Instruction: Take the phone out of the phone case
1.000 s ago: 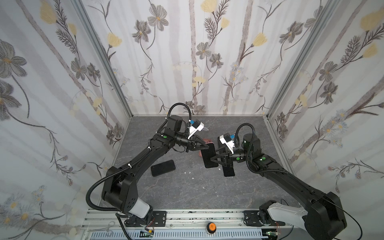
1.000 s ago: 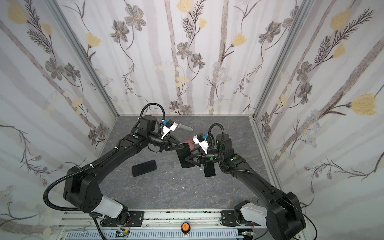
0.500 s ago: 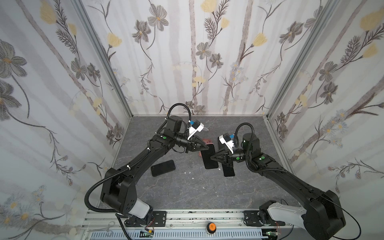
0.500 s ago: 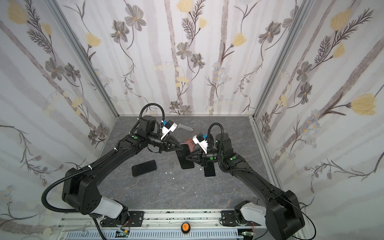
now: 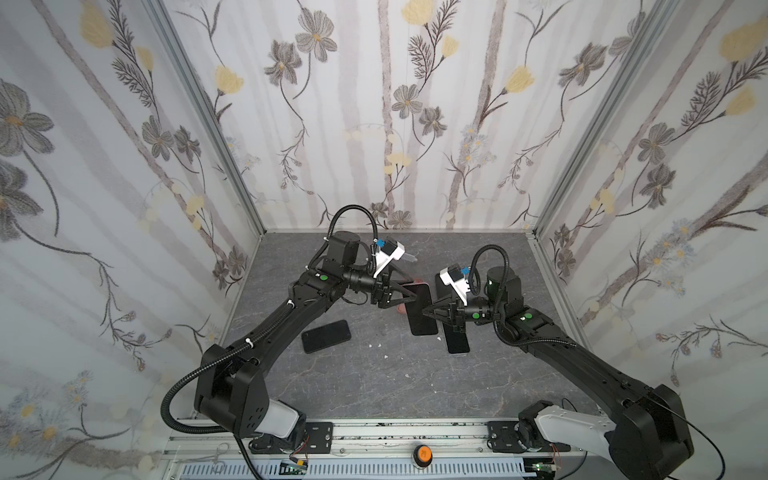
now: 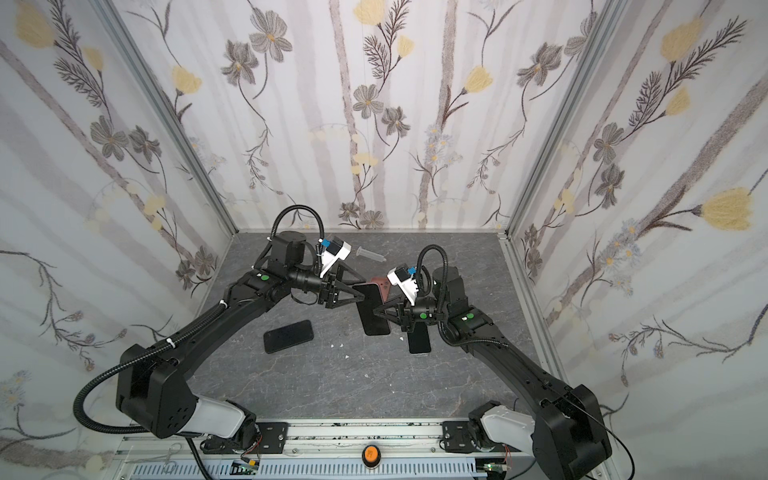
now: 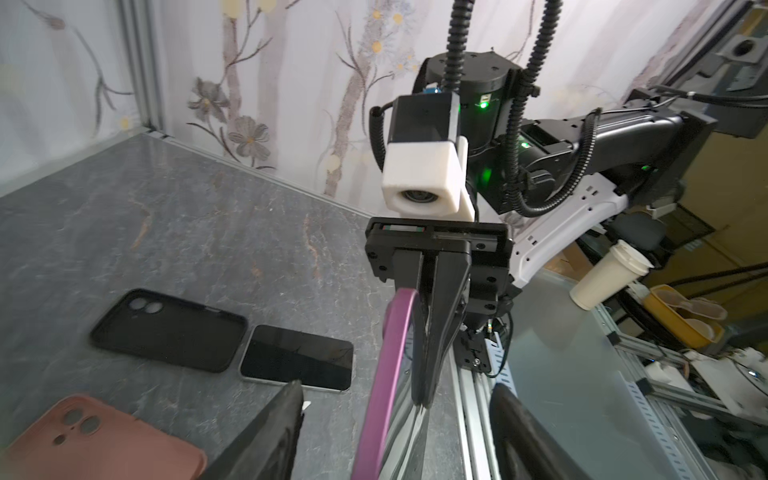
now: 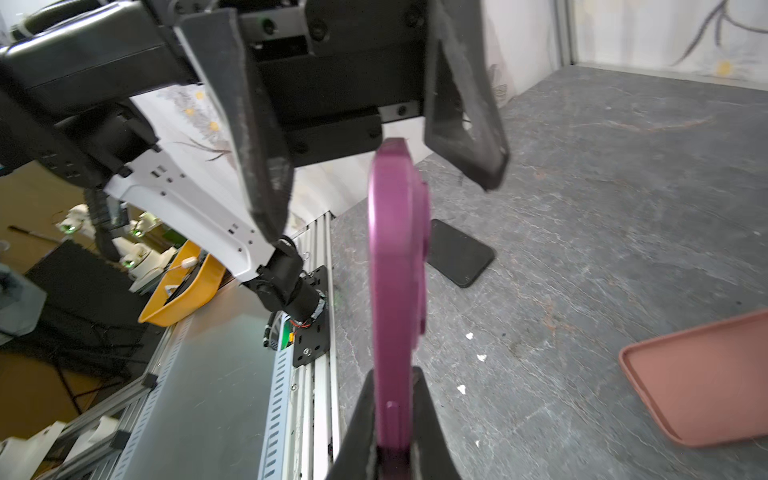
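Right gripper (image 8: 392, 411) is clamped on one edge of the purple phone (image 8: 395, 249), holding it up between the two arms. Left gripper (image 7: 397, 392) stands open, its fingers (image 8: 257, 166) either side of the phone, clear of it.

A clear syringe (image 6: 371, 254) lies on the grey table (image 6: 465, 257) just behind the left gripper (image 6: 362, 294). White crumbs (image 6: 339, 345) dot the tabletop in front of it and the right gripper (image 6: 376, 312). An orange button (image 6: 371, 454) sits on the front rail, well apart from both.

left hand (image 5: 412, 292) opened, right hand (image 5: 425, 311) closed onto purple phone (image 8: 395, 257)
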Robot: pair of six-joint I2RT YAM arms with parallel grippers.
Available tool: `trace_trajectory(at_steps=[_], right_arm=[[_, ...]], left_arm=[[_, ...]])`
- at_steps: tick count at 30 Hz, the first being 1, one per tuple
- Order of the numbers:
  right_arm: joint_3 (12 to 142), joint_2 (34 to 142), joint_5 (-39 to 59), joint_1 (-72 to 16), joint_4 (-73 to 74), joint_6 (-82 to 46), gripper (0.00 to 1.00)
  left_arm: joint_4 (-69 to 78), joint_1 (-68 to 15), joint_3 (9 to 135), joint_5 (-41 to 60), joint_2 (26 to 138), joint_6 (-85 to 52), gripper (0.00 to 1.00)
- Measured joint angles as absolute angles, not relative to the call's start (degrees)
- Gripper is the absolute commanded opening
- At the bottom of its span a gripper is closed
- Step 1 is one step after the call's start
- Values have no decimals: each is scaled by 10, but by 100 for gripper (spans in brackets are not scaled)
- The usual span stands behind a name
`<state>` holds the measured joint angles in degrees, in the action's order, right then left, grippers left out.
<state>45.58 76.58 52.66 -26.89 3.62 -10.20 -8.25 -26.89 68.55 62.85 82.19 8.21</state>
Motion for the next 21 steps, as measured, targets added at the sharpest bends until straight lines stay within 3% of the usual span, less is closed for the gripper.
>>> trace_trajectory(at_steps=[12,21], right_arm=[[404,811,396,-257,19,-248,0],[402,878,406,-257,-9,-315,0]], left_arm=[[-77,-290,532,324,765,-29,62],[-76,-349,478,222,811,-107,40]])
